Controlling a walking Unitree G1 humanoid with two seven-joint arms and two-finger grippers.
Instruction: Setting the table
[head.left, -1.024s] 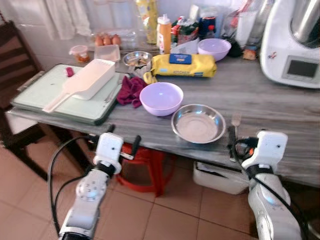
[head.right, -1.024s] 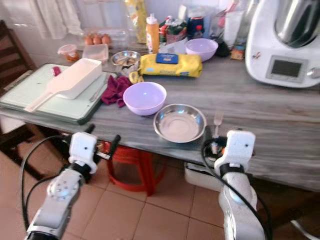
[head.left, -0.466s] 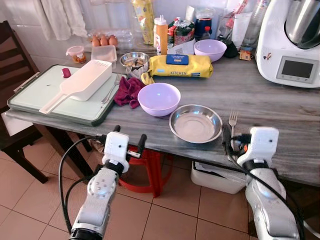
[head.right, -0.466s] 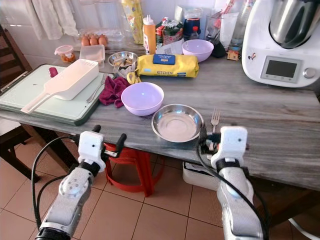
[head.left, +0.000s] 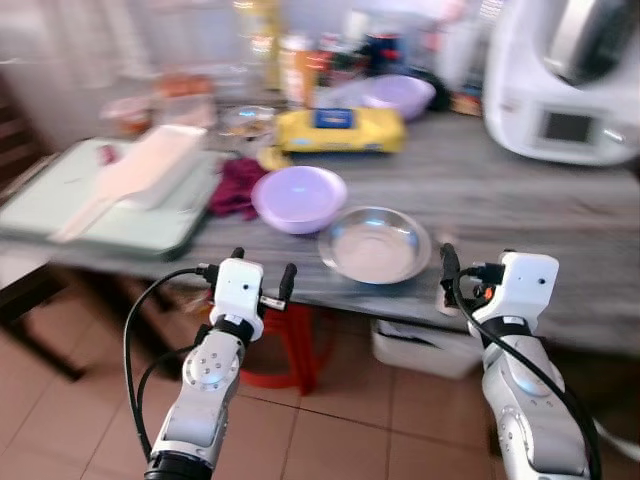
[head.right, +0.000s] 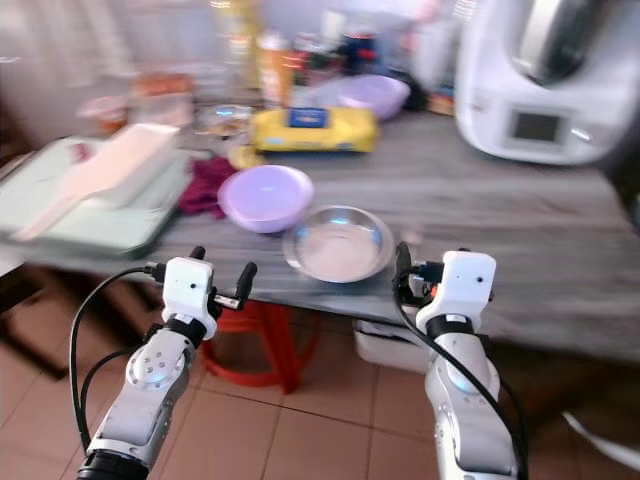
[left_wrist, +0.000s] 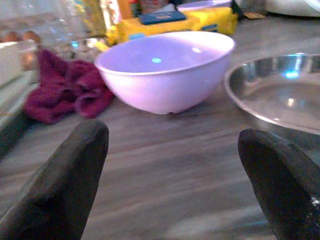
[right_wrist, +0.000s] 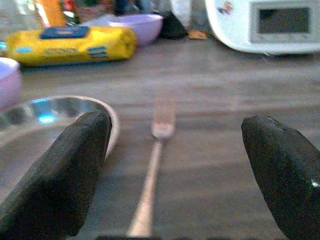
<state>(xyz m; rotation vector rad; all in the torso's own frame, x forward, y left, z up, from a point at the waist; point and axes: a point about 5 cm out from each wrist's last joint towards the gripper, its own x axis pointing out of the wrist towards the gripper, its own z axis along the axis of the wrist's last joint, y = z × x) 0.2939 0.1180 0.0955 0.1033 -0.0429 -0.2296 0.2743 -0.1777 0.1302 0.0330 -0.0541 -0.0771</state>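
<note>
I have both tools at the bench (head.left: 560, 200) edge — left tool (head.left: 262, 278) and right tool (right_wrist: 165, 165) gaping wide, empty; fork (right_wrist: 152, 167) lies beside the steel plate (head.left: 375, 243), lilac bowl (left_wrist: 167, 70) nearby — setting barely begun, I reckon

Home kitchen. Grey stone counter (head.left: 560, 200) across frame middle, crowded with purple bowl (head.left: 298, 197), steel bowl (head.left: 375, 244), yellow packet (head.left: 340, 130). Big white cooking machine (head.left: 560, 80) upper right. Sauce bottles along back. Tiled floor (head.left: 340, 440) at bottom.
</note>
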